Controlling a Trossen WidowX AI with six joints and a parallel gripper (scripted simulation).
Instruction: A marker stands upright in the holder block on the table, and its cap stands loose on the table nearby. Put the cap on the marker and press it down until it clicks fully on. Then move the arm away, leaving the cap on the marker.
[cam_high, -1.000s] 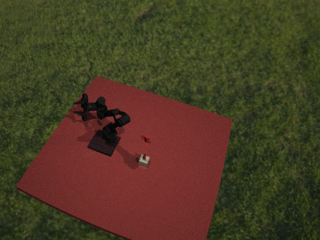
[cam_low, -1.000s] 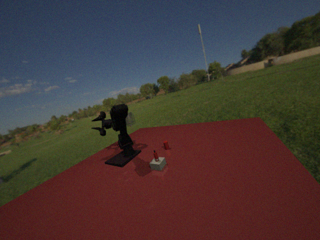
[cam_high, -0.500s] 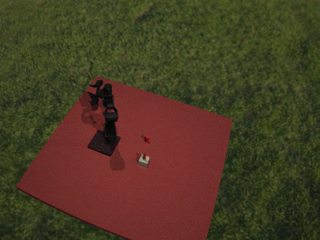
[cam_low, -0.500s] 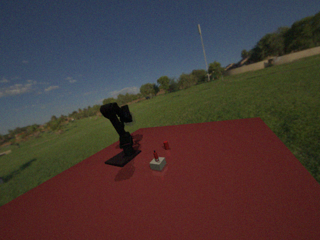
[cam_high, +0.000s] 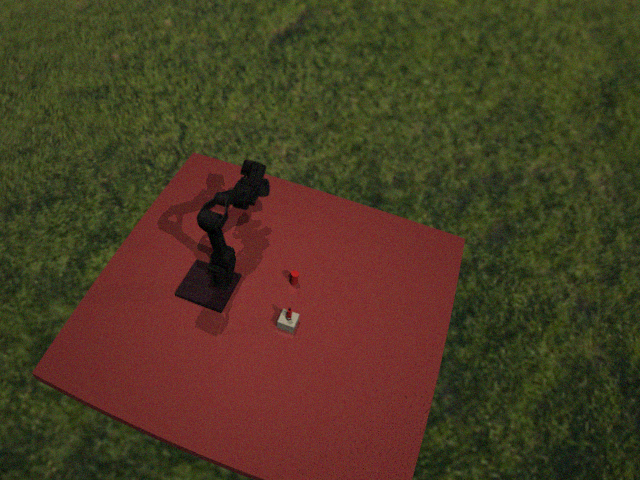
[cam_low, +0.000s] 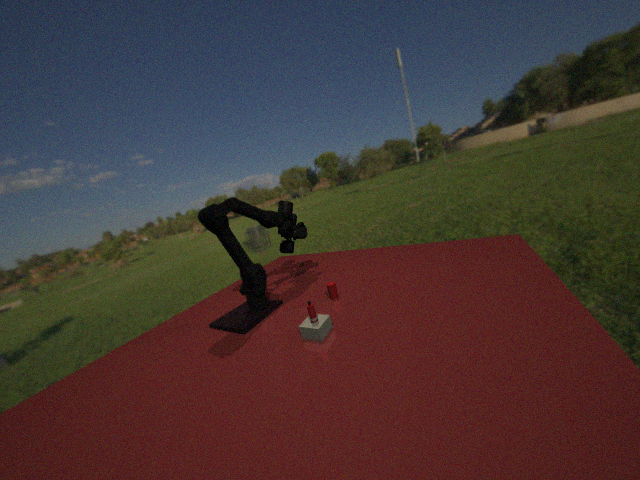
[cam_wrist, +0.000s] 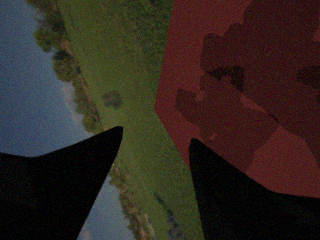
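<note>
The marker stands upright in the pale holder block, its dark tip bare at the top. The red cap stands on the table, a short way from the block and apart from it. My gripper shows in the wrist view with its two black fingertips well apart and nothing between them. In the top and exterior views it is held high above the far part of the table, well away from cap and marker. Neither the cap nor the marker shows in the wrist view.
The red table has grass beyond its edges. The arm's dark base plate sits on the table to the left of the block. The arm's shadow falls on the table's far part.
</note>
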